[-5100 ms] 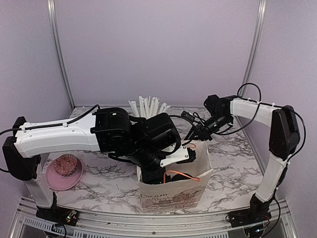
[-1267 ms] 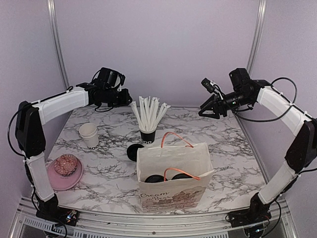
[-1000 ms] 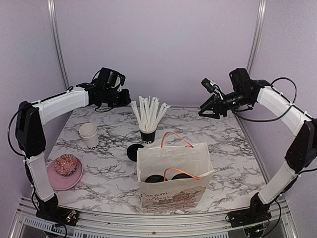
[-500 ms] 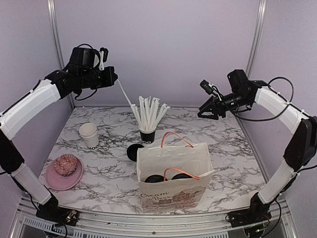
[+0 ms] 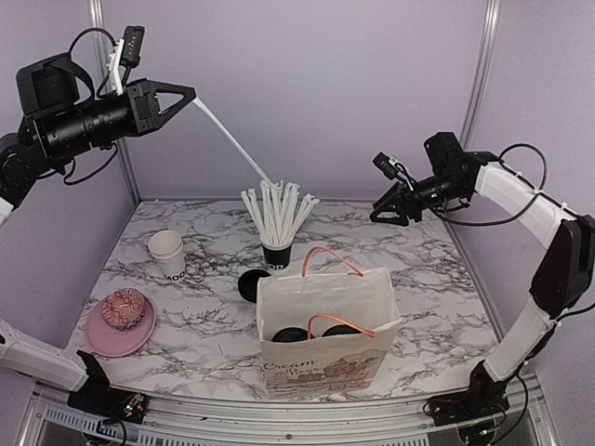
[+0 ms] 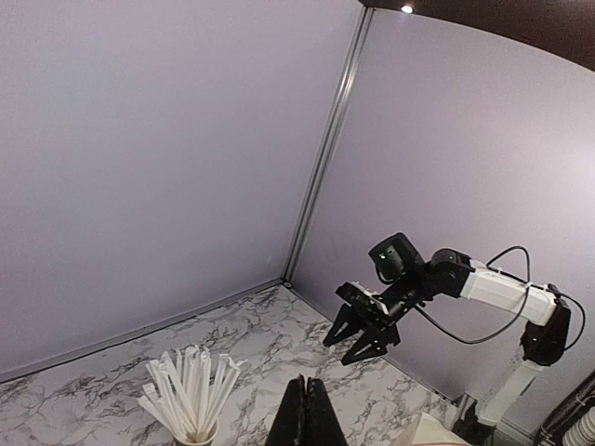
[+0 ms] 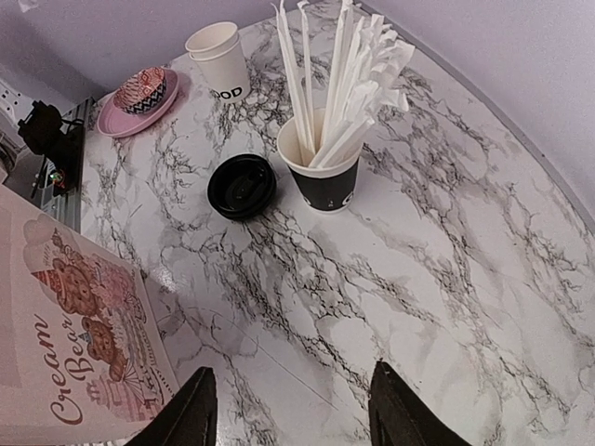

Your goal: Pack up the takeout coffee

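Note:
The takeout coffee shows as two black lids point(image 5: 290, 334) point(image 5: 342, 330) down inside the paper bag point(image 5: 325, 367) at the front centre. High at the upper left, my left gripper point(image 5: 191, 93) point(image 6: 310, 395) is shut on a white wrapped straw point(image 5: 232, 139). The straw slants down to the black cup of straws point(image 5: 276, 251) point(image 6: 186, 418) point(image 7: 325, 181). My right gripper point(image 5: 381, 212) point(image 7: 297, 409) point(image 6: 365, 330) hovers open over the back right of the table, holding nothing.
A loose black lid point(image 5: 251, 283) point(image 7: 242, 186) lies by the straw cup. Lidless white cups point(image 5: 167, 253) point(image 7: 221, 60) stand at the left. A pink plate point(image 5: 98, 339) point(image 7: 116, 121) with a red patterned bowl sits front left. The bag's orange handles point(image 5: 325, 255) arch upward.
My left arm has swung up and to the left, drawing one straw out of the cup; its jaws closed on that straw. The right arm has risen a little and shifted sideways.

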Available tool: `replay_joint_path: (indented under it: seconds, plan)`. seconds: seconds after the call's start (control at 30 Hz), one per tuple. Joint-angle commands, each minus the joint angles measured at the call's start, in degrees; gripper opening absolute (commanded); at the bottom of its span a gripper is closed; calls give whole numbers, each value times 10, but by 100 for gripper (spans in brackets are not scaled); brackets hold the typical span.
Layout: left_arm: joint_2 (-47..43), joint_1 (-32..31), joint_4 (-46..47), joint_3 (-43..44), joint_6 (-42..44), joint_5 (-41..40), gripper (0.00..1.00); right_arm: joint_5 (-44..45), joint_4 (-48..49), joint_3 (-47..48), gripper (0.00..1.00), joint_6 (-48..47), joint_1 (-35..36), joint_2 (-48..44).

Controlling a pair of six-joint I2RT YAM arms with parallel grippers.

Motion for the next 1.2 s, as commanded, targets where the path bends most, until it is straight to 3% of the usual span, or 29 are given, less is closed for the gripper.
replay_joint_path:
  seconds: [0.0,0.5,0.67,0.97,1.07,1.17]
  plan:
    - [-15,-13,-35,9,-26,91,0,8,4,22,53,1,0,9]
    - [-61,-51,-61,-52,-86,255,0,14,4,15,53,0,0,6]
    - [-23,-106,-45,-78,-77,235,0,11,4,18,53,0,0,9]
    - [35,-190,231,-188,-100,210,0,15,4,8,53,-4,0,8]
    - [57,-201,348,-234,-143,217,0,18,5,6,53,-4,0,6]
    - [102,-216,370,-226,-149,234,0,17,5,8,53,-4,0,7]
